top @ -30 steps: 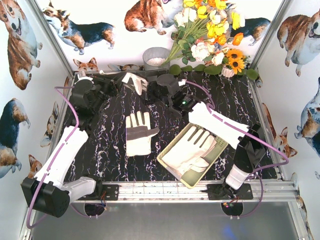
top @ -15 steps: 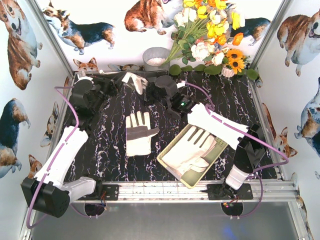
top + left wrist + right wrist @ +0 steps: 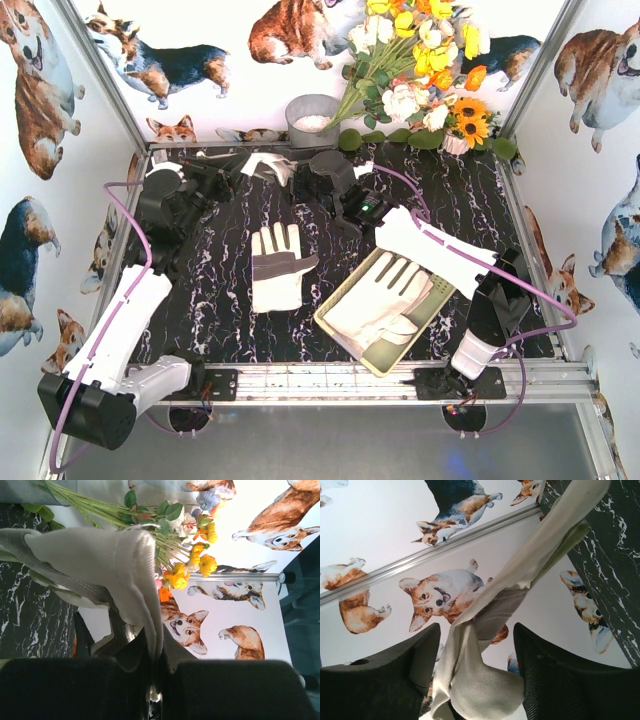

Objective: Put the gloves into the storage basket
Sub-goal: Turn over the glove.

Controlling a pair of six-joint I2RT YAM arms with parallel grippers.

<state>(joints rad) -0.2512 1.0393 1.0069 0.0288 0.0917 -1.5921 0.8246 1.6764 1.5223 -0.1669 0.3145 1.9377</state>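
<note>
Knitted glove (image 3: 120,565), limp, ribbed weave

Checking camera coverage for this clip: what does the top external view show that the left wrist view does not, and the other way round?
Only the top external view shows the storage basket with a glove lying in it, a second glove flat on the black table, the right pincer, and both arms. Only the left wrist view shows, up close, that the left pincer is shut on the fabric of the third glove, which hangs free. Both show that third glove at the far edge, the flowers and the corgi-print walls.
</note>
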